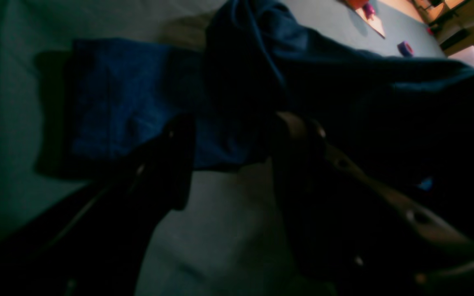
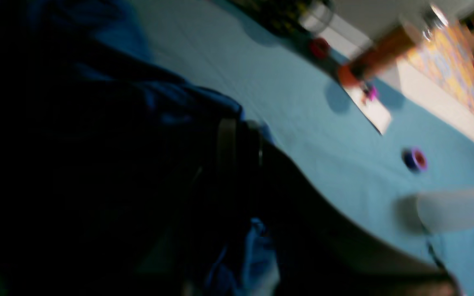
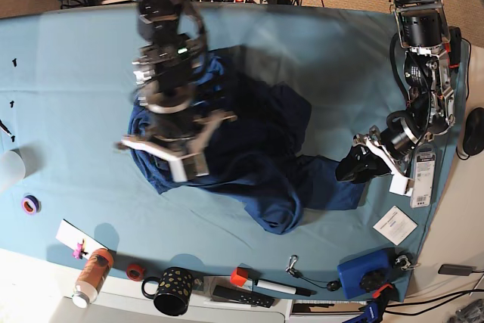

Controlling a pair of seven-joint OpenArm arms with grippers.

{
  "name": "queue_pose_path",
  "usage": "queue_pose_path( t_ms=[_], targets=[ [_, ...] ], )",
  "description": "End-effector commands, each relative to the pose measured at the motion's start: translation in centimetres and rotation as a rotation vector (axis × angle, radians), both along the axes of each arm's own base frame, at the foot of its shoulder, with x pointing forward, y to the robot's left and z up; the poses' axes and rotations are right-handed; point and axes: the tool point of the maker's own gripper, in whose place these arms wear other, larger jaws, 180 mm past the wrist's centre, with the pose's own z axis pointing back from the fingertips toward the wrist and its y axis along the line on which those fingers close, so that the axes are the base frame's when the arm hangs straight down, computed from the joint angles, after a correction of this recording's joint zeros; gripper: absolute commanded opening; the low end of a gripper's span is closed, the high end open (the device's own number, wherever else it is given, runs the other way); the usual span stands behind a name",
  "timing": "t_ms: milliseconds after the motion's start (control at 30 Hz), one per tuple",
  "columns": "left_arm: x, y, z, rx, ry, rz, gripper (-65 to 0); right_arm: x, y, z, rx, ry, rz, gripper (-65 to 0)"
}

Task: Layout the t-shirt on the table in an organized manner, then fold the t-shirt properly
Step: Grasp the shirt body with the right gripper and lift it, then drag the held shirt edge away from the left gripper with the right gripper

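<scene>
With the right gripper (image 3: 178, 158) apparently clamped on the t-shirt (image 3: 257, 164), lift clear; left gripper (image 3: 355, 166) fingers stand apart, empty.

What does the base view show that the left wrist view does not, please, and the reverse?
Only the base view shows both arms: the right gripper over the bunched t-shirt, plus the black mug and blue box along the near edge. Only the left wrist view looks between the left gripper's open fingers, close above a flat sleeve. Both show the t-shirt, the table and the purple tape roll.
</scene>
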Motion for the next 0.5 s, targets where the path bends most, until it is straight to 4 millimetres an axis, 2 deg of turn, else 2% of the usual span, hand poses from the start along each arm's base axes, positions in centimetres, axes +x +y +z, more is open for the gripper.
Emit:
queue_pose_path(
  t_ms=[0,67,133,233,267,367,467],
  targets=[
    [1.1,0.4,2.3,-0.019,-0.071,0.007,-35.2,0.5,-2.0,1.5,-0.003,-0.058,-0.047,-65.0],
    [1.1,0.3,2.3,-0.019,-0.071,0.007,-35.2,0.3,-4.5,1.0,0.059,-0.039,-0.096,-65.0],
    [1.0,0.3,2.2,-0.022,-0.069,0.008,-35.2,-0.2,-5.4,-0.1,0.153,0.001,-0.092,-65.0],
    [0.8,0.3,2.1,-0.032,-0.066,0.01,-35.6,-1.6,-4.8,-2.0,0.23,0.08,-0.003,-43.9],
    [0.8,0.3,2.0,-0.032,-0.065,0.01,-35.7,-2.0,-4.8,-2.5,0.238,0.101,0.012,-39.0],
    [0.7,0.3,2.0,-0.032,-0.063,0.01,-35.9,-3.4,-5.0,-4.0,0.255,0.174,0.028,-37.4],
    [0.7,0.3,2.0,-0.032,-0.063,0.01,-35.9,-4.6,-3.8,-5.2,0.287,0.249,0.086,-37.4]
  ],
)
